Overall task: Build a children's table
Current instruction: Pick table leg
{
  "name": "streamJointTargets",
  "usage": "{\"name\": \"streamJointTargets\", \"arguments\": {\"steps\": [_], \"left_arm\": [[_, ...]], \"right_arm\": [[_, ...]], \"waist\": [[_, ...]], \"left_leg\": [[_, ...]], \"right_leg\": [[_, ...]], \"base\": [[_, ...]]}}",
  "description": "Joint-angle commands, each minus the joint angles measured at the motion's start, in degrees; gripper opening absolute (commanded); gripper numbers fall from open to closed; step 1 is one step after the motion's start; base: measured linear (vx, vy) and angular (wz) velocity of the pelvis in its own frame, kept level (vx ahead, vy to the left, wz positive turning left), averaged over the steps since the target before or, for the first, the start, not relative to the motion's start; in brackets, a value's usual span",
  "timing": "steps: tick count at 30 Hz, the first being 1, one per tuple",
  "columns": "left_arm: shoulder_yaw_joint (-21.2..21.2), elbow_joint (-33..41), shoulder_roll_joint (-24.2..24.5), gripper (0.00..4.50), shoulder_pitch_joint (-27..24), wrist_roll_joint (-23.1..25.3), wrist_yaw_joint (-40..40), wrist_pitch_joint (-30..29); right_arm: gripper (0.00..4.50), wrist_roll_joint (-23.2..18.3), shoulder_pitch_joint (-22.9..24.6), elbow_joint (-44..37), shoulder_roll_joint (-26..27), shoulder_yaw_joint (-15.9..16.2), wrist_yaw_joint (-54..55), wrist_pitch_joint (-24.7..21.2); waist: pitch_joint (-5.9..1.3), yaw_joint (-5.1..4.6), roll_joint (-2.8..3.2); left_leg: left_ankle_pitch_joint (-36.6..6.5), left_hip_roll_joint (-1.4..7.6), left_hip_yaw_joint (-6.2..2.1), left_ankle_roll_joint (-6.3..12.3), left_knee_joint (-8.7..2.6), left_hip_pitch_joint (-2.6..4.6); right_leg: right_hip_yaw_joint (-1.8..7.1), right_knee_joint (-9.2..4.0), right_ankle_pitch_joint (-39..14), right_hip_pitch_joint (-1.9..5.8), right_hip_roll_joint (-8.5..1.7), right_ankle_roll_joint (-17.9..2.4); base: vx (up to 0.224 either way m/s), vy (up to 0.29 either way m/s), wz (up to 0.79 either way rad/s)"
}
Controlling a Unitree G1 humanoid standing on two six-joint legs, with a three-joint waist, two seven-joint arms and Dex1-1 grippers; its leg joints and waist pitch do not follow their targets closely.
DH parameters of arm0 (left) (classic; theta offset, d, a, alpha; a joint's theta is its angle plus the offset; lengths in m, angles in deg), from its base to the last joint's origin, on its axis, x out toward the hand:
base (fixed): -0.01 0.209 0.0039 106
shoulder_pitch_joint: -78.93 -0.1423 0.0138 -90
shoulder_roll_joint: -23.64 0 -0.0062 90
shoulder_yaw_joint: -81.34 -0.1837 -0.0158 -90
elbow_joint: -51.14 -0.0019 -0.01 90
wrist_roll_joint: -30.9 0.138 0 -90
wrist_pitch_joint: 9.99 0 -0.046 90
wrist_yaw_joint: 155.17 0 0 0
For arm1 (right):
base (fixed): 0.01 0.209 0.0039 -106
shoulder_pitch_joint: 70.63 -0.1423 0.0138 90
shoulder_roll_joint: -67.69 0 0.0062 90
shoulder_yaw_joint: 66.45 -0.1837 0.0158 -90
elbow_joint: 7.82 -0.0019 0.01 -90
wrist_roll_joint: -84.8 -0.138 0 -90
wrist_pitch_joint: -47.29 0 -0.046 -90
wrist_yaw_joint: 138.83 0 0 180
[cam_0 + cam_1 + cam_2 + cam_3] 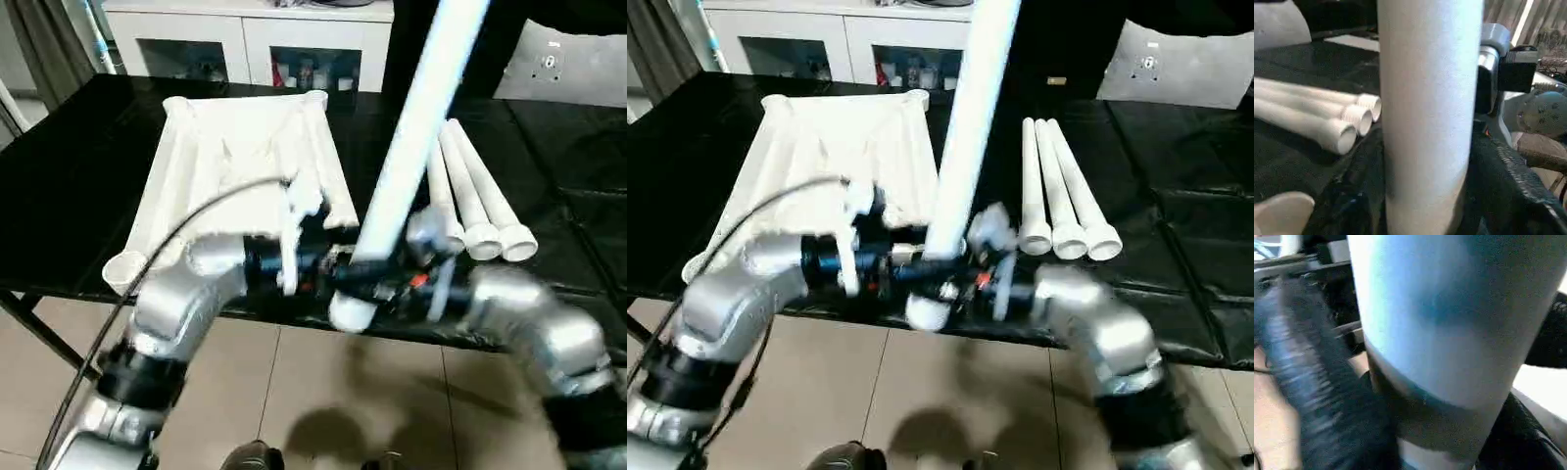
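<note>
Left eye view: both grippers meet on 1 white leg (416, 127), held near-upright at the worktable's (78, 196) front edge. Left gripper (323, 264) and right gripper (387, 279) pinch it low from opposite sides. Tabletop (235, 166) lies ribs-up behind. 3 spare legs (475, 201) lie side by side, right of it.

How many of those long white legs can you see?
4: three legs lie side by side on the black worktable, right of the tabletop; one held leg stands upright between both grippers.
</note>
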Motion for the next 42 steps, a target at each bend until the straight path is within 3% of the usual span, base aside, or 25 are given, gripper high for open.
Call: {"name": "streamJointTargets", "arguments": {"steps": [1,4,7,12,16,19,20,21,23,24,25,27,28,31,36,37,38,40,41,42], "left_arm": [[-0.7,-0.6,0.0,3.1,-0.9,0.2,-0.4,1.5],[-0.4,-1.0,-0.2,3.37,-2.3,-0.3,-0.8,1.9],[1.5,-1.0,-1.2,3.56,-4.0,-2.6,-1.5,2.2],[9.0,-0.8,-6.2,3.94,-4.8,-10.8,0.3,1.7],[19.2,-3.3,-11.6,4.26,-2.3,-19.7,8.2,2.0],[20.1,-4.5,-11.8,4.3,-1.3,-18.1,11.2,3.1],[19.3,-5.7,-11.2,4.31,-0.3,-14.0,13.9,4.0],[15.9,-6.6,-9.4,4.31,0.4,-7.0,15.6,4.7],[11.4,-7.2,-7.1,4.31,1.2,0.9,17.7,4.4],[9.2,-7.1,-6.0,4.31,1.5,4.4,18.7,4.3],[8.5,-6.4,-6.0,4.31,1.5,4.7,18.6,3.8],[7.3,-3.4,-6.4,4.31,1.7,3.2,18.8,3.2],[5.5,-1.8,-5.9,4.31,1.6,3.0,18.4,2.9],[3.6,0.4,-5.8,4.31,1.2,3.5,17.2,3.5],[1.2,5.8,-5.5,4.31,0.0,3.9,14.1,4.2],[0.7,6.4,-5.4,4.31,-0.1,4.2,14.1,4.7],[0.4,6.5,-5.1,4.31,-0.3,4.6,14.4,4.8],[0.0,6.3,-4.7,4.31,-0.5,5.2,14.8,5.5],[1.1,5.3,-4.9,4.31,-0.7,5.7,16.3,5.5],[1.9,4.7,-5.1,4.31,-0.9,6.2,17.3,5.4]], "right_arm": [[1.89,2.1,1.2,1.6,-0.7,1.2,1.6,1.2],[1.89,3.0,2.5,1.6,-0.6,1.6,2.1,2.7],[1.89,1.7,3.7,0.7,0.5,0.0,2.7,2.3],[1.89,-0.2,3.6,0.8,2.3,-3.1,3.9,3.3],[1.89,0.7,2.4,1.4,3.0,-3.3,6.3,3.8],[1.89,1.6,2.0,1.3,3.2,-3.2,7.3,4.4],[1.89,2.2,1.3,0.7,3.7,-3.3,8.4,4.7],[1.89,2.8,0.6,0.2,4.4,-3.7,9.8,4.8],[1.89,3.7,-0.1,-0.4,5.1,-3.8,11.3,5.4],[1.89,4.4,-0.3,-0.5,5.6,-3.8,12.1,6.4],[1.89,5.5,-0.6,-0.2,5.7,-3.5,13.4,6.4],[1.89,8.9,-1.6,1.5,5.6,-2.4,16.7,7.1],[1.89,8.8,-1.8,2.2,6.0,-2.6,17.7,6.8],[1.89,9.0,-2.0,2.0,6.7,-2.5,18.5,6.8],[1.89,10.4,-1.8,2.0,7.7,-2.6,20.9,7.4],[1.89,10.6,-1.7,2.0,7.9,-2.6,21.2,7.5],[1.89,10.6,-1.5,1.8,8.1,-2.6,21.5,7.6],[1.89,10.5,-1.1,1.3,8.3,-2.8,21.8,7.5],[1.89,10.6,-0.7,0.6,8.6,-3.2,22.8,7.4],[1.89,10.6,-0.4,0.1,8.8,-3.5,23.4,7.3]], "waist": [[-3.64,-0.26,-0.46],[-3.52,-0.39,-0.41],[-3.37,-0.75,-0.51],[-3.31,-1.17,-0.49],[-3.33,-1.28,-0.52],[-3.42,-1.29,-0.84],[-3.35,-1.28,-0.74],[-3.34,-1.42,-0.71],[-3.62,-1.62,-0.76],[-3.59,-1.52,-0.45],[-3.65,-1.6,-0.41],[-3.92,-1.42,-0.24],[-4.03,-1.35,-0.37],[-4.22,-1.13,-0.38],[-4.4,-0.92,-0.24],[-4.41,-0.6,-0.14],[-4.39,-0.51,0.32],[-4.36,-0.71,-0.1],[-4.33,-0.68,0.59],[-4.24,-1.11,0.21]], "left_leg": [[-21.2,5.05,-2.83,-1.18,-5.07,2.13],[-23.0,5.04,-2.94,-1.85,-5.18,2.27],[-24.6,5.03,-3.12,-2.15,-5.33,2.17],[-26.1,4.97,-3.04,-2.47,-5.06,2.42],[-26.4,4.78,-3.04,-2.49,-4.91,2.33],[-25.6,4.6,-3.12,-2.15,-4.82,2.37],[-25.5,4.65,-3.12,-2.14,-4.93,2.42],[-25.5,4.67,-3.17,-2.2,-5.07,2.54],[-26.2,4.88,-3.54,-2.82,-5.47,2.59],[-26.7,5.01,-3.69,-3.32,-5.66,2.66],[-26.7,5.12,-3.55,-3.53,-5.74,2.68],[-25.3,5.32,-3.27,-4.1,-6.02,2.69],[-24.6,5.34,-3.27,-3.87,-6.15,2.37],[-21.7,5.11,-2.66,-2.07,-5.74,2.2],[-17.5,5.24,-2.52,-0.46,-5.7,1.77],[-17.4,5.29,-2.34,-0.21,-5.54,2.21],[-17.4,5.27,-2.4,-0.29,-5.5,2.12],[-17.1,5.13,-2.33,0.03,-5.6,1.71],[-16.7,5.06,-2.53,0.08,-5.6,1.65],[-17.5,5.03,-2.4,-0.01,-5.61,1.68]], "right_leg": [[3.43,-6.38,-24.4,1.47,-5.78,-9.2],[3.41,-6.43,-25.7,1.33,-5.8,-8.8],[3.39,-6.66,-27.5,1.39,-5.98,-8.2],[3.26,-6.96,-28.8,1.01,-6.06,-8.7],[3.06,-7.12,-29.8,1.08,-5.95,-8.2],[3.06,-7.46,-31.1,1.09,-5.91,-6.7],[3.09,-7.54,-31.7,0.87,-5.75,-5.9],[3.11,-7.53,-31.9,0.79,-5.63,-5.3],[3.15,-7.25,-32.1,0.79,-5.54,-3.8],[3.13,-7.26,-31.8,0.79,-5.76,-3.7],[3.2,-7.24,-31.1,0.78,-5.72,-3.9],[3.26,-6.86,-24.5,0.89,-5.58,-6.7],[3.35,-6.43,-21.5,1.29,-5.74,-8.0],[3.6,-6.21,-17.4,1.54,-5.87,-9.8],[3.54,-5.99,-14.8,2.07,-5.85,-10.6],[3.59,-6.22,-15.1,1.74,-5.76,-10.9],[3.6,-6.02,-14.8,1.78,-5.75,-11.1],[3.53,-5.93,-13.8,2.13,-5.59,-11.0],[3.41,-5.77,-13.8,2.24,-5.58,-10.8],[3.41,-6.04,-14.4,2.15,-5.42,-10.5]], "base": [[0.0,0.0,0.0],[0.0,0.0,0.0],[0.0,0.0,0.0],[0.0,0.0,0.0],[0.0,0.0,0.0],[0.0,0.0,0.0],[0.0,0.0,0.0],[0.0,0.0,0.0],[0.0,0.0,0.0],[0.0,0.0,0.0],[0.0,0.0,0.0],[0.0,0.0,0.0],[0.0,0.0,0.0],[0.0,0.0,0.0],[0.0,0.0,0.0],[0.0,0.0,0.0],[0.0,0.0,0.0],[0.0,0.0,0.0],[0.0,0.0,0.0],[0.0,0.0,0.0]]}}
